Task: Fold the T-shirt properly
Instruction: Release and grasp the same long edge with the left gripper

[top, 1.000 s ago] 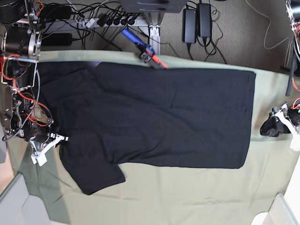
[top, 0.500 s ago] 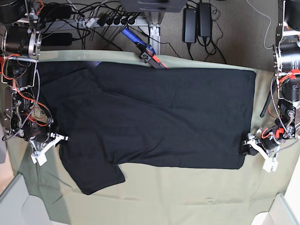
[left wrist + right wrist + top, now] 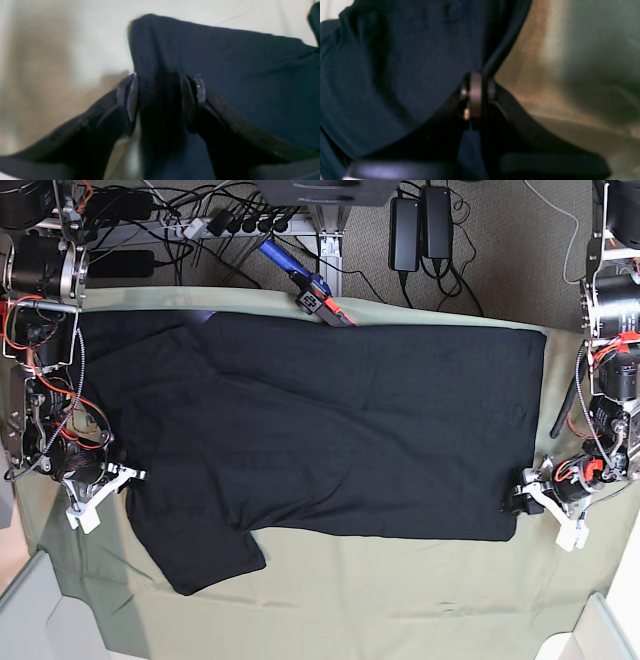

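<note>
The black T-shirt (image 3: pixel 340 430) lies spread flat on the pale green table cloth (image 3: pixel 400 600), with one sleeve sticking out toward the front left. In the base view my left gripper (image 3: pixel 522 502) is at the shirt's front right corner. The left wrist view shows this gripper (image 3: pixel 162 97) open, its fingers straddling a raised ridge of the shirt's (image 3: pixel 225 62) corner. My right gripper (image 3: pixel 125 478) is at the shirt's left edge by the sleeve. In the right wrist view it (image 3: pixel 476 95) is shut on the edge of the dark cloth (image 3: pixel 395 62).
A blue-handled tool with a red end (image 3: pixel 300 285) lies at the table's back edge, touching the shirt's far hem. Cables and power bricks (image 3: pixel 420 230) sit on the floor behind. Pale bins stand at the front left (image 3: pixel 30 610) and front right (image 3: pixel 600 630) corners.
My left arm has come in from the table's right edge to the shirt's front right corner, which has shifted slightly leftward. The right arm has not moved.
</note>
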Motion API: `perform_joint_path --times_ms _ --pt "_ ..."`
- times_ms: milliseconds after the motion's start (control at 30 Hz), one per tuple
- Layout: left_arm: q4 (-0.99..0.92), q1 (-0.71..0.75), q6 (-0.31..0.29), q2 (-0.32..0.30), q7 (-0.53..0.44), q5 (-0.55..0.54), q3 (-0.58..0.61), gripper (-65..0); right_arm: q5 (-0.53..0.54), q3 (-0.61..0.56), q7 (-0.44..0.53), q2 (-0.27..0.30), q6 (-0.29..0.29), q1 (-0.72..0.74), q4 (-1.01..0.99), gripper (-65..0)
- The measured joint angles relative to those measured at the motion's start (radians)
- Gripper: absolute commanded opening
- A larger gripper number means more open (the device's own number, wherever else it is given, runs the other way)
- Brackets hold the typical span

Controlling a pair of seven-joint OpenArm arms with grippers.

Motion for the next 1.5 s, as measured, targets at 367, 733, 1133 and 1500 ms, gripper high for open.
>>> perform_joint_path --times_ms 367,733,1133,1500 --pt "0.002 -0.008 -0.001 0.049 0.009 -0.011 0.0 -35.4 0.0 0.0 0.0 0.0 0.0 0.0 0.0 -65.0" --pt "0.075 -0.035 -0.002 0.044 0.205 -0.163 0.0 -42.5 0.0 0.0 0.0 0.0 0.0 0.0 0.0 -65.0" --pt "0.104 -0.027 -0.002 0.044 0.227 -0.143 0.0 -58.3 0.001 0.0 0.0 0.0 0.0 0.0 0.0 -65.0" --pt "0.104 -0.027 -0.002 0.047 0.214 -0.127 0.0 -33.3 0.006 0.0 0.0 0.0 0.0 0.0 0.0 -65.0"
